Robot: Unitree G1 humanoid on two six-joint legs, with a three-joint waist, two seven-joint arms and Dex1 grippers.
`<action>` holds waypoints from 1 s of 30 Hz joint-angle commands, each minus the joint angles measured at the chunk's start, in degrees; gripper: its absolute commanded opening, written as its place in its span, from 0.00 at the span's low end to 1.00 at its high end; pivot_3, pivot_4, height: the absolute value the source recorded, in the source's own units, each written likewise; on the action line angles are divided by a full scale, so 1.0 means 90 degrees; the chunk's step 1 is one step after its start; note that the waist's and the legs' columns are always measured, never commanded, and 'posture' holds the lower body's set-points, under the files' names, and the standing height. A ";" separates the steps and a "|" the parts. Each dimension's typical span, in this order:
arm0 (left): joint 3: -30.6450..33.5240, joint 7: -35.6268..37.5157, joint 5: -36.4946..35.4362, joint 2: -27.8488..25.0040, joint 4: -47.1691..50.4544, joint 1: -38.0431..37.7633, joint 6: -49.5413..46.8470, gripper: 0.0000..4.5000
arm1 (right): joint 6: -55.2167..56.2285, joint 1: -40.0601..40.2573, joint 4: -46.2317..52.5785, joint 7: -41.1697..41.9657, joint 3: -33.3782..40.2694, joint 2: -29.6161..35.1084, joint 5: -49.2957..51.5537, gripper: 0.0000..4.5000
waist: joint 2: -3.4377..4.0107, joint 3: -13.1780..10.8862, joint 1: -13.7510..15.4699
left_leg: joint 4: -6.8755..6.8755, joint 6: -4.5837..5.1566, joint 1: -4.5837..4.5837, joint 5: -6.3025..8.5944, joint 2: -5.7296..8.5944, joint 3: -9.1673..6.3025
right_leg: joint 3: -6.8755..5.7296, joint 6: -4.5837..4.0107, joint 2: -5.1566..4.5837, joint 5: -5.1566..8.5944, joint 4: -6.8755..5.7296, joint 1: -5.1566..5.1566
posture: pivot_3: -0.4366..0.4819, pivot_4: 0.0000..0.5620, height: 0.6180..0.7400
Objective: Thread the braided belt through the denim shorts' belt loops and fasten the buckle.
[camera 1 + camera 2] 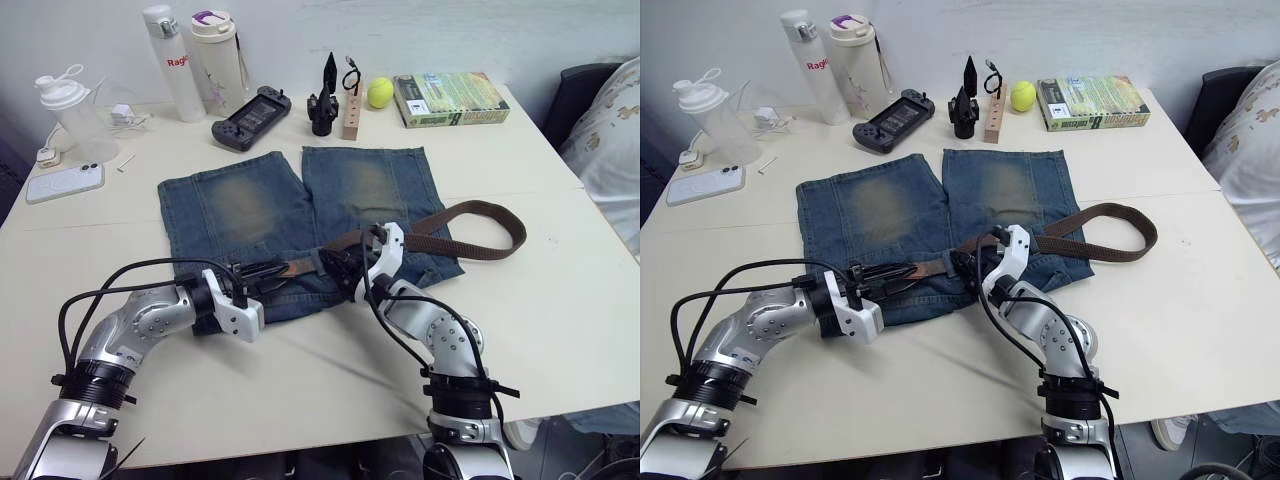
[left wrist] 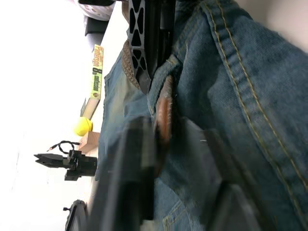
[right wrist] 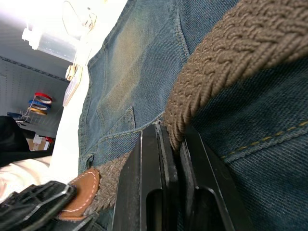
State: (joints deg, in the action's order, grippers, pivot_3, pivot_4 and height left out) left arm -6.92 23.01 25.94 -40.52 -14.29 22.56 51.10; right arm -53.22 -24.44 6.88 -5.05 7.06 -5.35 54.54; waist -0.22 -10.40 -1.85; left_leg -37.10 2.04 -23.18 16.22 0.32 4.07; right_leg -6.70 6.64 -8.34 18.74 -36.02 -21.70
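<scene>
The denim shorts (image 1: 250, 215) lie flat on the table with the waistband towards me. The braided belt (image 1: 480, 228) runs along the waistband and curls back in a wide bend past the shorts' right side. My left gripper (image 1: 268, 272) points right and is closing on the belt's smooth leather end (image 2: 163, 113), which comes out under a belt loop (image 2: 162, 77). Just to its right, my right gripper (image 1: 336, 262) is shut on the braided part (image 3: 216, 62) at the middle of the waistband. The buckle is hidden.
Along the table's far edge stand two bottles (image 1: 172, 60), a game controller (image 1: 250, 115), a black tool (image 1: 325, 95), a wooden block (image 1: 352, 110), a tennis ball (image 1: 380, 92) and a book (image 1: 450, 98). A phone (image 1: 65, 182) and a shaker bottle (image 1: 72, 115) are at far left. A person's patterned sleeve (image 1: 612, 140) shows at right.
</scene>
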 commanded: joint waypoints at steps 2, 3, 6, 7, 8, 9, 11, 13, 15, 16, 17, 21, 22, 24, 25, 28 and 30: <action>0.0038 -0.0171 0.0100 -0.0147 0.0036 0.0079 0.0013 0.01 | -0.0110 0.0023 0.0163 0.0008 -0.0052 -0.0109 0.0061 0.00 | 0.0000 0.0000 0.0001 | 0.0000 0.0000 0.0000 0.0000 0.0000 0.0000 | 0.0000 0.0000 0.0000 0.0000 0.0000 0.0000 | 0.48 0.27 0.86; 0.0035 -0.0184 0.0112 -0.0151 0.0035 0.0081 -0.0005 0.01 | -0.0114 0.0019 0.0162 0.0010 -0.0047 -0.0109 0.0060 0.00 | 0.0000 0.0000 0.0000 | 0.0000 0.0000 0.0000 0.0000 0.0000 0.0000 | 0.0000 0.0000 0.0000 0.0000 0.0000 0.0000 | 0.48 0.27 0.86; -0.0007 -0.0213 0.0154 -0.0166 0.0056 0.0095 -0.0015 0.01 | -0.0158 0.0007 0.0178 0.0038 -0.0042 -0.0078 0.0076 0.00 | 0.0000 0.0000 0.0002 | 0.0000 0.0000 0.0000 0.0000 0.0000 0.0000 | 0.0000 0.0000 0.0000 0.0000 0.0000 0.0000 | 0.48 0.27 0.86; -0.0017 -0.0222 0.0172 -0.0162 0.0072 0.0094 -0.0026 0.01 | -0.0178 -0.0003 0.0186 0.0043 -0.0023 -0.0085 0.0120 0.00 | 0.0000 0.0000 0.0002 | 0.0000 0.0000 0.0000 0.0000 0.0000 0.0000 | 0.0000 0.0000 0.0000 0.0000 0.0000 0.0000 | 0.48 0.27 0.86; -0.0026 -0.0226 0.0181 -0.0158 0.0086 0.0089 -0.0038 0.01 | -0.0182 -0.0017 0.0199 0.0031 0.0008 -0.0101 0.0161 0.00 | 0.0000 0.0000 0.0003 | 0.0000 0.0000 0.0000 0.0000 0.0000 0.0000 | -0.0001 0.0000 0.0000 0.0000 0.0000 0.0000 | 0.48 0.27 0.86; -0.0034 -0.0232 0.0184 -0.0156 0.0092 0.0085 -0.0032 0.01 | -0.0176 -0.0035 0.0218 0.0010 0.0042 -0.0113 0.0188 0.00 | 0.0000 0.0000 0.0005 | 0.0000 0.0000 0.0000 0.0000 0.0000 0.0000 | -0.0001 0.0000 0.0000 0.0000 0.0000 0.0000 | 0.48 0.27 0.86; -0.0054 -0.0233 0.0184 -0.0163 0.0104 0.0067 -0.0022 0.00 | -0.0215 -0.0048 0.0352 -0.0021 0.0084 -0.0061 0.0242 0.18 | 0.0000 0.0000 0.0007 | 0.0000 0.0000 0.0000 0.0000 0.0000 0.0000 | 0.0000 0.0000 0.0000 0.0000 0.0000 0.0000 | 0.48 0.27 0.86; -0.0063 -0.0251 0.0197 -0.0176 0.0111 0.0047 -0.0009 0.00 | -0.0353 -0.0044 0.0593 -0.0049 0.0191 0.0046 0.0473 0.35 | 0.0000 0.0000 0.0012 | 0.0000 0.0000 -0.0001 0.0000 0.0000 0.0000 | 0.0000 0.0000 0.0000 0.0000 0.0001 0.0000 | 0.48 0.27 0.86; -0.0077 -0.0243 0.0175 -0.0192 0.0122 0.0028 -0.0009 0.00 | -0.0550 0.0005 0.0967 -0.0014 0.0285 0.0343 0.0663 0.56 | 0.0000 0.0000 0.0021 | 0.0000 0.0000 -0.0001 0.0000 0.0000 -0.0001 | -0.0001 0.0000 -0.0001 0.0000 0.0001 0.0000 | 0.48 0.27 0.86; -0.0086 -0.0231 0.0157 -0.0196 0.0129 0.0021 -0.0015 0.00 | -0.0655 0.0039 0.1144 0.0035 0.0302 0.0522 0.0720 0.67 | 0.0000 0.0000 0.0024 | -0.0001 0.0000 -0.0002 0.0000 0.0001 -0.0001 | -0.0001 0.0000 -0.0002 0.0000 0.0001 0.0000 | 0.48 0.27 0.86; -0.0088 -0.0225 0.0132 -0.0201 0.0124 0.0013 -0.0014 0.00 | -0.0761 0.0107 0.1511 0.0312 0.0318 0.1042 0.0686 0.75 | 0.0000 0.0000 0.0028 | 0.0000 0.0001 -0.0003 0.0000 0.0002 -0.0001 | -0.0001 0.0000 -0.0004 0.0000 0.0002 0.0000 | 0.48 0.27 0.86; -0.0106 -0.0245 0.0116 -0.0206 0.0060 0.0017 0.0001 0.00 | -0.0041 0.0455 0.2740 0.2161 -0.0610 0.3621 -0.0787 0.75 | 0.0006 -0.0005 0.0078 | -0.0015 0.0025 -0.0011 0.0013 0.0016 0.0001 | -0.0009 0.0005 -0.0016 -0.0002 0.0010 0.0005 | 0.48 0.27 0.86; -0.0124 -0.0229 0.0069 -0.0183 0.0044 0.0031 -0.0014 0.00 | 0.0522 0.0577 0.2899 0.2727 -0.0989 0.4393 -0.1477 0.75 | 0.0004 -0.0004 0.0082 | -0.0015 0.0029 -0.0009 0.0015 0.0020 0.0008 | -0.0007 0.0007 -0.0018 -0.0002 0.0015 0.0005 | 0.48 0.27 0.86; -0.0159 -0.0193 0.0000 -0.0147 0.0029 0.0055 -0.0049 0.00 | 0.1343 0.0743 0.2942 0.3403 -0.1441 0.5235 -0.2350 0.75 | 0.0001 -0.0002 0.0041 | -0.0014 0.0029 -0.0003 0.0016 0.0015 0.0017 | -0.0007 0.0009 -0.0019 -0.0002 0.0017 0.0005 | 0.48 0.27 0.86; -0.0176 -0.0197 0.0005 -0.0135 0.0009 0.0065 -0.0041 0.00 | 0.2019 0.0764 0.2856 0.3705 -0.1892 0.5731 -0.3174 0.75 | -0.0003 -0.0001 0.0025 | -0.0010 0.0026 0.0000 0.0014 0.0011 0.0018 | -0.0008 0.0009 -0.0018 -0.0002 0.0017 0.0006 | 0.48 0.27 0.86; -0.0208 -0.0229 0.0045 -0.0106 -0.0020 0.0085 -0.0036 0.00 | 0.3548 0.0724 0.2413 0.4219 -0.2881 0.6524 -0.5055 0.75 | -0.0003 -0.0003 0.0041 | -0.0008 0.0014 0.0006 0.0010 0.0001 0.0029 | -0.0021 0.0008 -0.0015 -0.0002 0.0011 0.0000 | 0.48 0.27 0.86; -0.0228 -0.0249 0.0049 -0.0094 -0.0031 0.0098 -0.0033 0.00 | 0.4168 0.0645 0.2057 0.4301 -0.3165 0.6574 -0.5748 0.75 | -0.0007 -0.0005 0.0050 | -0.0014 0.0013 0.0004 0.0010 0.0002 0.0031 | -0.0034 0.0008 -0.0016 -0.0002 0.0014 0.0004 | 0.48 0.27 0.86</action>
State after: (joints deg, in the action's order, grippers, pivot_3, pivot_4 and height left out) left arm -9.03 21.30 27.18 -41.31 -14.38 23.09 50.56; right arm -21.45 -17.75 26.15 32.50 -19.94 53.56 8.59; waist -0.28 -10.45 -1.40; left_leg -37.27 2.17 -23.14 16.30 0.36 4.36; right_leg -7.07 6.72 -8.49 18.72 -35.89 -21.63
